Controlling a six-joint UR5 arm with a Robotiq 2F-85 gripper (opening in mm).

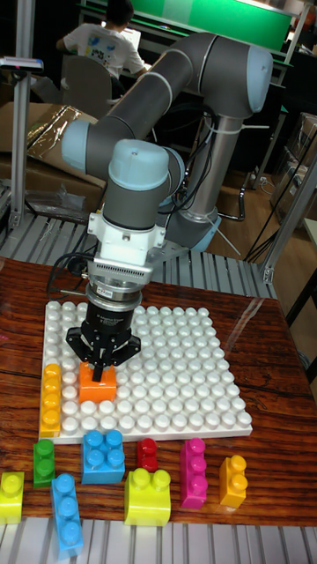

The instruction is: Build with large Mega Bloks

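An orange block (98, 385) sits on the white studded baseplate (185, 370) near its front left. My gripper (99, 374) points straight down onto it, its black fingers (97, 364) shut together on the block's top. A long yellow block (51, 400) stands on the plate's left edge, just left of the orange one. Loose blocks lie in front of the plate: a green one (43, 462), a blue square one (104, 456), a red one (148, 454), a magenta one (193, 472) and an orange-yellow one (233, 480).
At the table's front edge lie a lime block (11, 496), a long blue block (67, 515) and a lime arch block (147, 497). The arm's base (202, 220) rises behind the plate. A person (104, 40) sits at a desk far behind.
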